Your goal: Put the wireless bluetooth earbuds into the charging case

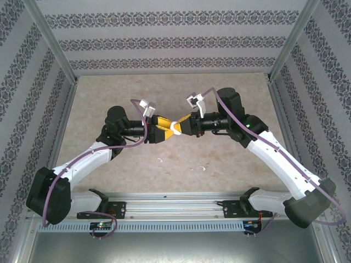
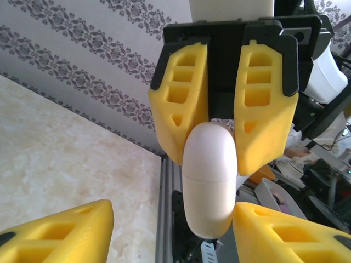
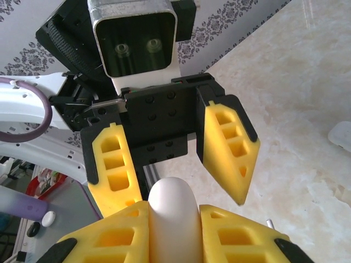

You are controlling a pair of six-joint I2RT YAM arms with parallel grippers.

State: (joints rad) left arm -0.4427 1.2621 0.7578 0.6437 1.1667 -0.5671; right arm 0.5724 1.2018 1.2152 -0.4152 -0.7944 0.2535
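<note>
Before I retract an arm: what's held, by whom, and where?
The right gripper pinches the white charging case by one end; the left gripper is open around its other end.

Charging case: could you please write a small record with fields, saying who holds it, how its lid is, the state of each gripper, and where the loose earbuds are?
charging case: white, held up above the table, between the two arms
lid: looks shut, seam visible
right gripper: shut on charging case
left gripper: open around the case's free end
earbuds: two small white pieces loose on the table, below the grippers
</note>
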